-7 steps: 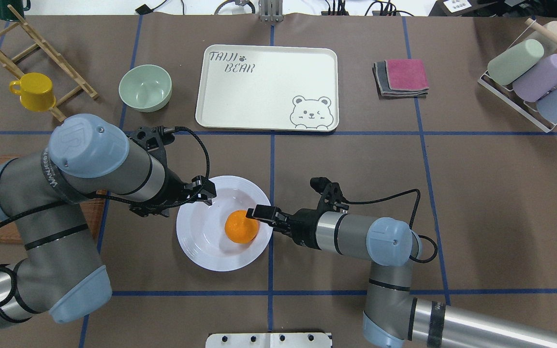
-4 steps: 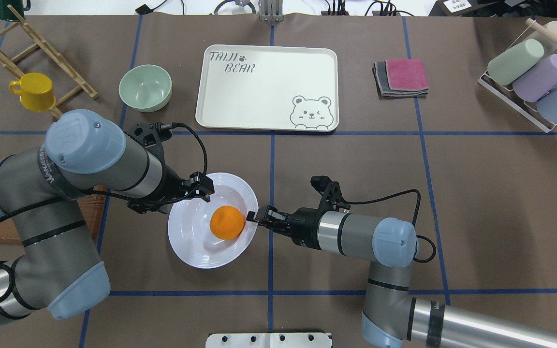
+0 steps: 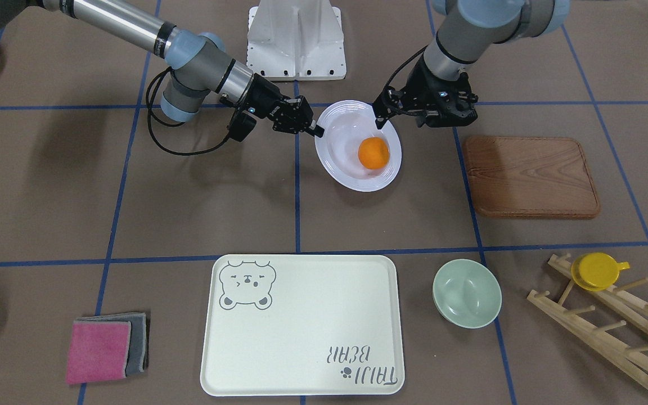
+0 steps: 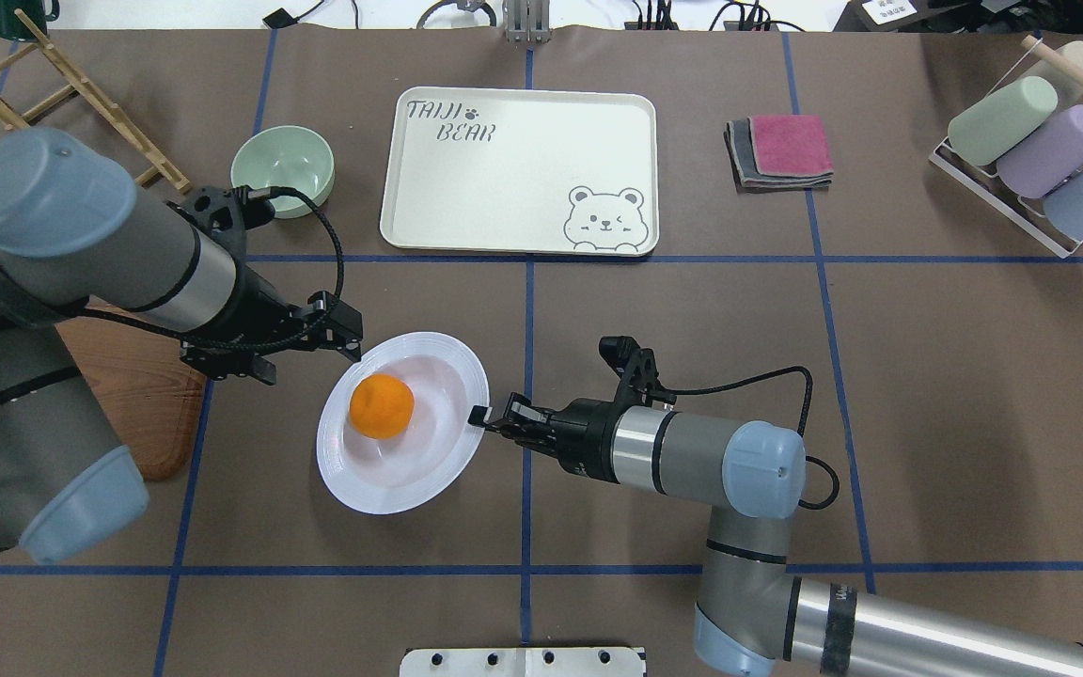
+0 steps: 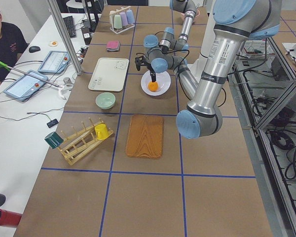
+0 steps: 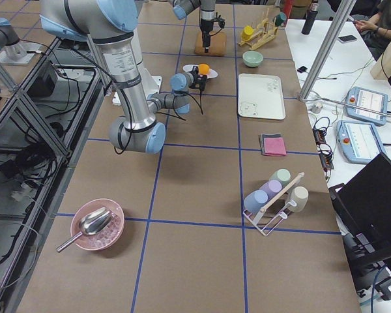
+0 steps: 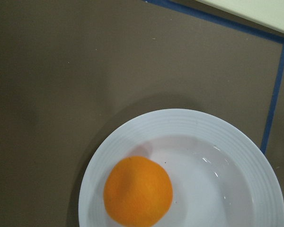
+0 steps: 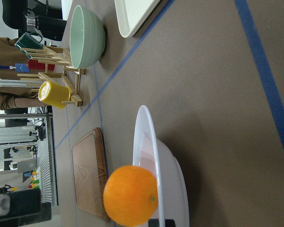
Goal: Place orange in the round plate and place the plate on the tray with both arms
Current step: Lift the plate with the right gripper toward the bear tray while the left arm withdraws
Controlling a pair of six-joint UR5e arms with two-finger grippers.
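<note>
The round plate [image 4: 410,475] is white and sits tilted near the table's middle, in front of the tray [image 4: 504,169]. The orange [image 4: 382,406] lies in its sunken centre, toward the plate's left side, and also shows in the front view as the orange [image 3: 373,153]. My right gripper [image 4: 478,417] is shut on the plate's right rim. My left gripper [image 4: 353,351] hovers open beyond the far-left rim. The left wrist view looks down on the plate [image 7: 227,156] and the orange [image 7: 138,191]; its fingers are out of frame.
A mint-green bowl [image 4: 282,169] stands left of the tray. A brown wooden board [image 3: 529,177] lies under my left arm. Folded cloths [image 4: 781,150] and a rack of pastel cups [image 4: 1030,141] are at the far right. A wooden drying rack [image 3: 611,320] holds a yellow cup [image 3: 597,270].
The plate has shifted left and tipped. The orange rolled from its right side to its left. My left arm rose and drew back left; my right gripper followed the rim.
</note>
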